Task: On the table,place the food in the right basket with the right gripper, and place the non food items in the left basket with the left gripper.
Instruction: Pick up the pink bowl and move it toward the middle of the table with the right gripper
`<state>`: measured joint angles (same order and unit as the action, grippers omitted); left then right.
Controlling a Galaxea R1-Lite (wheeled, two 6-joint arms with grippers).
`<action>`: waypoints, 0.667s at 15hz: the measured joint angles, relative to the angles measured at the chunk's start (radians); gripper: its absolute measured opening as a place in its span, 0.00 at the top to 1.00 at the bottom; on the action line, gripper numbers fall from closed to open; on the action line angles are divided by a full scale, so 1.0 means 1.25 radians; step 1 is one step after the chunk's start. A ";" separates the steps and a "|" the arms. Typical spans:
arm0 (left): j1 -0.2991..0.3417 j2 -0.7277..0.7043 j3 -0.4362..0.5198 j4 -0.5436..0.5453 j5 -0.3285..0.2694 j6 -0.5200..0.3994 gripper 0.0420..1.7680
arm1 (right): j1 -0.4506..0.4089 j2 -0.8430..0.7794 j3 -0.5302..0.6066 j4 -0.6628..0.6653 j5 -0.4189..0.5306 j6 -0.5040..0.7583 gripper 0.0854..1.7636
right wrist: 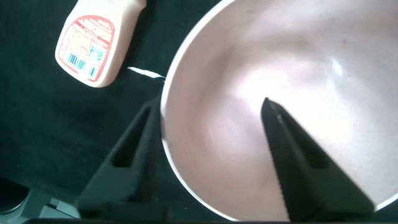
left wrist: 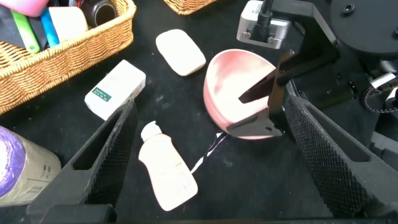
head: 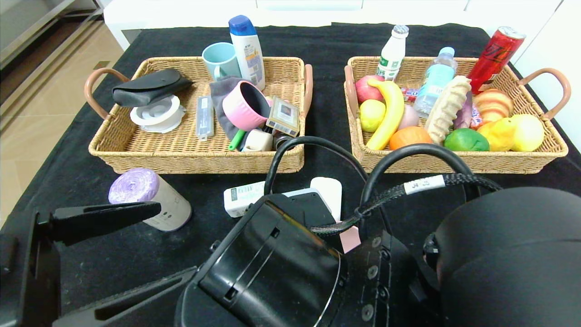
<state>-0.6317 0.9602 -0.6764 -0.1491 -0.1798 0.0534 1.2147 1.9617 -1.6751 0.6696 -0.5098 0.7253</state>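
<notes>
The big pink bowl [left wrist: 231,87] sits tilted on the black table [left wrist: 249,180]. My right gripper [right wrist: 208,106] is open and straddles the bowl's rim [right wrist: 249,124], one finger inside and one outside. My left gripper [left wrist: 210,99] is open wide above the pink bottle [left wrist: 165,168], which lies flat beside the bowl. The white box with green print [left wrist: 115,89] and the plain white bar [left wrist: 180,51] lie beyond. The grey roll with a purple end [head: 150,197] lies by the left gripper [head: 174,238]. An orange fruit [head: 410,136] lies in the right basket [head: 458,161].
The left basket [head: 195,161] holds a pink cup, a mug, a bottle, a black pouch and other items. The right basket is full of fruit, bread and bottles, with a red can in its back corner. My right arm [head: 408,263] hides most of the bowl in the head view.
</notes>
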 joint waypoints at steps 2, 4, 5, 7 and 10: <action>0.000 0.000 0.000 0.000 -0.001 0.001 0.03 | 0.001 0.000 0.001 0.000 0.003 0.000 0.27; 0.000 0.000 0.000 -0.001 -0.001 0.002 0.03 | 0.002 0.000 0.001 0.000 0.003 0.005 0.22; 0.000 0.000 0.000 -0.003 -0.001 0.003 0.03 | 0.004 -0.001 0.001 0.000 0.003 0.014 0.20; 0.001 -0.001 0.000 -0.005 0.000 0.004 0.03 | 0.010 -0.002 0.002 0.000 0.006 0.025 0.16; 0.001 -0.001 0.000 -0.005 0.000 0.004 0.03 | 0.012 -0.004 0.002 0.000 0.006 0.028 0.12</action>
<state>-0.6306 0.9596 -0.6764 -0.1553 -0.1802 0.0585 1.2291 1.9564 -1.6732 0.6696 -0.5021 0.7600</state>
